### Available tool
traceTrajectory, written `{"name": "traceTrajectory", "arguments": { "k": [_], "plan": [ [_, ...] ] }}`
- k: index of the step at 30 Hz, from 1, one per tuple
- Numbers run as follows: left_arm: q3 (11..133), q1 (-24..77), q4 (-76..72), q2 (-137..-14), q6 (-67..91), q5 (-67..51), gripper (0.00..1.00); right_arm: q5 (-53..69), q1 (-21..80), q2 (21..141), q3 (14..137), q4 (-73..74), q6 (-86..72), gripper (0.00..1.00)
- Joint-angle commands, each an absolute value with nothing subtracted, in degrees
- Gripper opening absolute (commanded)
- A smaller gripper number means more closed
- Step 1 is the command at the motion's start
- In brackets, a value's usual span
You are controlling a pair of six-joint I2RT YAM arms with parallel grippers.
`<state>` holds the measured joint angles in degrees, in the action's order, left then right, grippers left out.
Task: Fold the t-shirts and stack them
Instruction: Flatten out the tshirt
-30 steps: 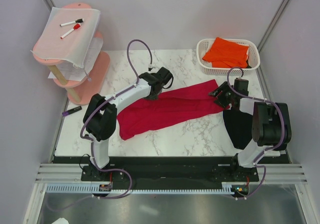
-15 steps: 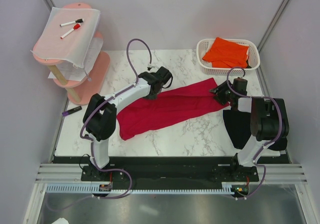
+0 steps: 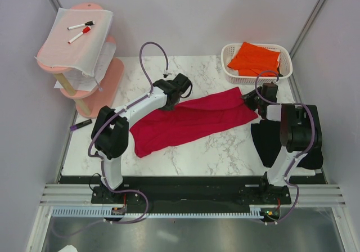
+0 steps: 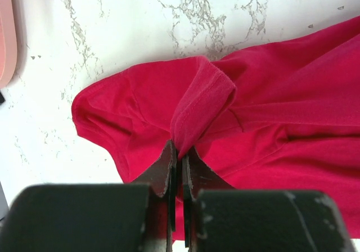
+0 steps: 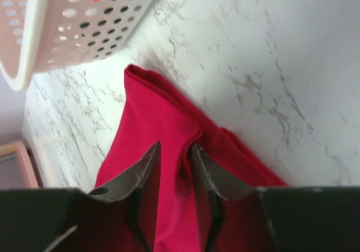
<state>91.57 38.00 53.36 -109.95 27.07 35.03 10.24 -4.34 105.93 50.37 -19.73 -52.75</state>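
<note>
Left wrist view: left gripper (image 4: pixel 179 152) is clamped on a raised fold of the crimson t-shirt (image 4: pixel 281 106), spread on the marble table (image 4: pixel 169 16); right wrist view: right gripper (image 5: pixel 175 165) stands part-open astride a ridge at its other end.

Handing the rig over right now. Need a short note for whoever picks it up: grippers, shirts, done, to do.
Left gripper: shut, pinching a fold of the red t-shirt near its left end.
Right gripper: jaws apart, straddling a ridge at the shirt's right end; no grip yet.
Shirts: red stretched across the table; black t-shirt at the right edge by the right arm; orange t-shirt in the basket.
Done: black t-shirt folded.
To do: fold red and orange, stack.
</note>
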Motion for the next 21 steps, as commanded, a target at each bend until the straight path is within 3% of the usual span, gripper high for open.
{"name": "traceTrajectory", "arguments": {
  "k": [1,3,5,15,21],
  "plan": [
    [92.5,37.7,54.1,-107.2,25.6,37.7,0.02,8.2,-4.5,109.1,55.0,-23.1,-53.4,0.29],
    [92.5,37.7,54.3,-107.2,25.6,37.9,0.02,9.2,-4.5,109.9,56.0,-23.2,-53.3,0.10],
    [92.4,37.6,54.8,-106.9,25.6,38.2,0.02,10.0,-4.5,109.4,56.0,-23.4,-52.8,0.00],
    [92.8,35.1,55.7,-103.5,20.9,36.7,0.02,10.7,-5.0,99.3,58.3,-17.5,-50.0,0.00],
    [90.7,33.2,55.8,-106.3,19.6,34.1,0.03,12.0,-5.5,99.1,59.9,-16.7,-50.3,0.00]
  ]
}}
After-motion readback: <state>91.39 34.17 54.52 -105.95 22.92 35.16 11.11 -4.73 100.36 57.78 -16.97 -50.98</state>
